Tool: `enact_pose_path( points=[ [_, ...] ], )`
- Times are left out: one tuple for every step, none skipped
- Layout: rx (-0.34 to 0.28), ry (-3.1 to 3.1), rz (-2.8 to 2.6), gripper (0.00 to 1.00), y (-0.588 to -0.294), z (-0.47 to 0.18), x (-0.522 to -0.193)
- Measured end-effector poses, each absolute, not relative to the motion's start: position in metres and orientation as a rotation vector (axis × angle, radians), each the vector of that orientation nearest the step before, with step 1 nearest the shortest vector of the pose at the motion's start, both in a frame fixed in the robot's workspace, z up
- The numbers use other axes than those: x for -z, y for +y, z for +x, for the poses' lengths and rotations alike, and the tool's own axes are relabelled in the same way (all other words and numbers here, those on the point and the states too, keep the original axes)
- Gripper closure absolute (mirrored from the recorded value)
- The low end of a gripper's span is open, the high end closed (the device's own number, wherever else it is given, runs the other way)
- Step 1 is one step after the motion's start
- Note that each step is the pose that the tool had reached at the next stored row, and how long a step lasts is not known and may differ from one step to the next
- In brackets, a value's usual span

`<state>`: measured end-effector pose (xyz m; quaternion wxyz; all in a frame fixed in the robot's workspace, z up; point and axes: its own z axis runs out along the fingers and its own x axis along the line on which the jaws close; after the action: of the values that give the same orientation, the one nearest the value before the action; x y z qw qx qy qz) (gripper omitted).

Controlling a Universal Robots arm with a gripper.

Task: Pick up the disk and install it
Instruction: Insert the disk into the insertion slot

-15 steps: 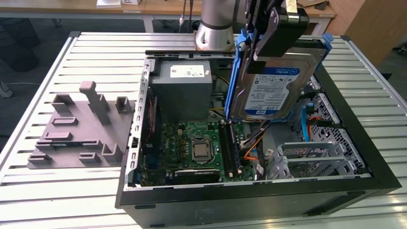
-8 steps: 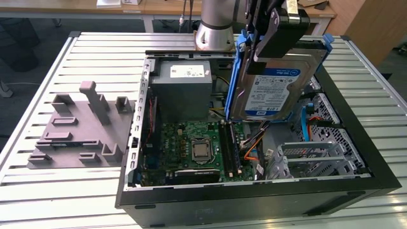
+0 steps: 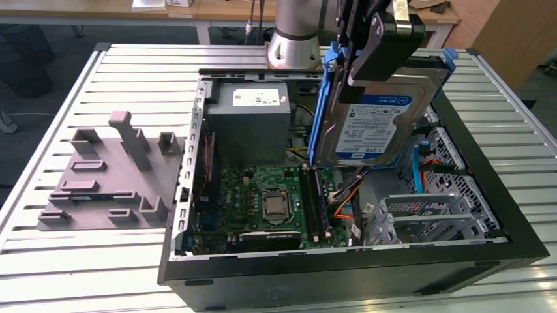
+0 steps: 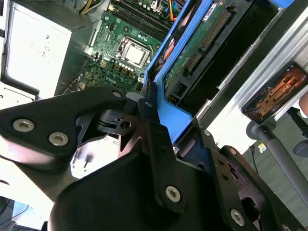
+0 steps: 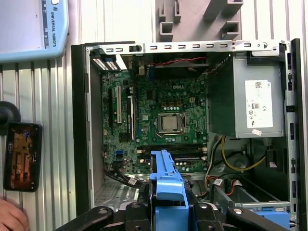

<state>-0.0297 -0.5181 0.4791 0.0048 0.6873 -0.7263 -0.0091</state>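
Observation:
The disk [image 3: 376, 125], a silver hard drive with a white-and-blue label in a blue carrier bracket, hangs tilted on edge above the open computer case [image 3: 348, 274]. My gripper [image 3: 370, 70] is shut on its upper end. In the second wrist view the black fingers [image 4: 153, 126] clamp the blue bracket [image 4: 172, 114], and the drive's green circuit side [image 4: 202, 43] faces the camera. In the first wrist view the bracket's blue edge [image 5: 166, 185] stands out between the gripper [image 5: 166, 214] parts, over the case's lower bay area.
Inside the case lie the green motherboard [image 3: 261, 202], the grey power supply [image 3: 252, 124] and a silver drive cage [image 3: 431, 215]. A grey fixture [image 3: 113, 176] stands at the exterior view's left on the slatted table. A phone [image 5: 21, 156] and a hand [image 5: 10, 216] are beside the case.

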Motion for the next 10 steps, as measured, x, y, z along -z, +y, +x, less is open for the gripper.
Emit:
enact_pose_path(
  points=[
    [0.028,-2.275,2.152,0.63,-0.5183,-0.0297,-0.4792],
    [0.028,-2.275,2.152,0.63,-0.5186,-0.0297,-0.4792],
    [0.029,-2.275,2.152,0.63,-0.5188,-0.0297,-0.4791],
    [0.029,-2.275,2.152,0.63,-0.5191,-0.0297,-0.4791],
    [0.029,-2.275,2.152,0.63,-0.5193,-0.0297,-0.4791],
    [0.029,-2.275,2.153,0.63,-0.5195,-0.0297,-0.4791],
    [0.029,-2.275,2.152,0.63,-0.5198,-0.0297,-0.4791],
    [0.029,-2.275,2.152,0.63,-0.52,-0.0297,-0.4791],
    [0.029,-2.275,2.152,0.63,-0.5202,-0.0297,-0.4791],
    [0.029,-2.275,2.153,0.63,-0.5205,-0.0297,-0.4791]
  ],
)
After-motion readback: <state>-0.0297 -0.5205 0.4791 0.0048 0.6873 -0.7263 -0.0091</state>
